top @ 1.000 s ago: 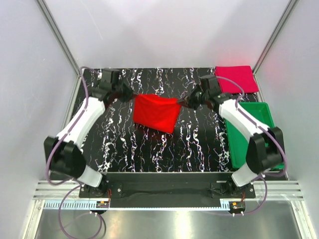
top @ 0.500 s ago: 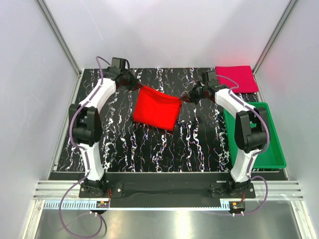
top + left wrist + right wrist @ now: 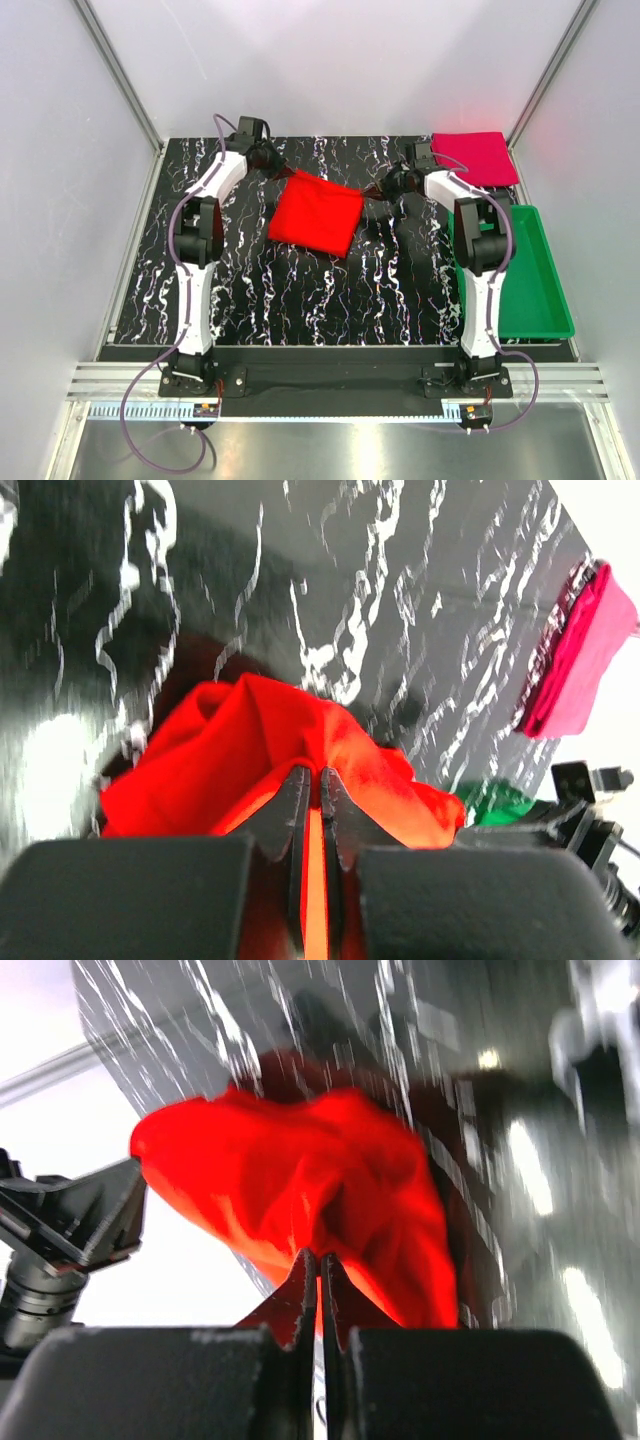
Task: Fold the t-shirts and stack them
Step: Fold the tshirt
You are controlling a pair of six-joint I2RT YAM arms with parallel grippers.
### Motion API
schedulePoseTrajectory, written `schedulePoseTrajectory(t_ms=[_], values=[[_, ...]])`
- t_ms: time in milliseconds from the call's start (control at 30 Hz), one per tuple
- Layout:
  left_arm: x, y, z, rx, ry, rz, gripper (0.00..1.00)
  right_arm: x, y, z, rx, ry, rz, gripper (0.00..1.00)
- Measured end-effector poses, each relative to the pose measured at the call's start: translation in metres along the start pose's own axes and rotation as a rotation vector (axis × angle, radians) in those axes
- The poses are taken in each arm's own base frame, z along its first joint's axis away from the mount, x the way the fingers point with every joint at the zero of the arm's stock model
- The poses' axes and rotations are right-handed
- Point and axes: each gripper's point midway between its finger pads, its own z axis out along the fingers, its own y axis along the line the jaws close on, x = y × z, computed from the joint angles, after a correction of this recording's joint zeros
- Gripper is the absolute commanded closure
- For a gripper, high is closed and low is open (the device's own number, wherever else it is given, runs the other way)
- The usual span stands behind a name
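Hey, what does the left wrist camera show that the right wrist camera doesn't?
Only the left wrist view: the pink shirt, a bit of the green tray and the right arm. Only the right wrist view: the left arm. Both: the red shirt with the table behind it, pinched in shut fingers, the left fingers in one view and the right fingers in the other.

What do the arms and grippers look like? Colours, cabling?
Left arm and right arm: white tube links, bulky black joints, black bases. A purple cable loops from each base along the arm. Left gripper and right gripper: black bodies, thin black fingers tapering to points.
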Motion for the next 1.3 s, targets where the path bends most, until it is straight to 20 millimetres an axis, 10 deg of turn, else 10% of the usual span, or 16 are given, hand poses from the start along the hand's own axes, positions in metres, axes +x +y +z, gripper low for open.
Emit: schedulePoseTrajectory(t_ms=[100,333,533,800,1033,1300], values=[[-0.009,0.008,0.015,-0.003,-0.004,0.007,0.80,-0.021,0.000,0.022,-0.024,0.010,-0.013,0.68],[-0.027,0.033,0.014,-0.040,-0.012,0.033,0.54,-0.039,-0.012,0.023,0.004,0.032,-0.076,0.51],[-0.033,0.034,-0.029,-0.082,-0.053,0.108,0.48,-0.032,0.014,-0.018,-0.009,0.012,-0.218,0.48],[-0.029,-0.019,-0.074,0.067,-0.084,0.285,0.43,-0.007,0.044,-0.031,-0.080,0.054,-0.365,0.47],[0.005,0.000,-0.056,0.088,0.025,0.293,0.53,0.016,0.049,-0.031,-0.121,0.142,-0.384,0.50],[0.111,0.045,-0.046,0.041,0.257,0.281,0.51,0.094,0.047,-0.013,-0.179,0.355,-0.414,0.52]])
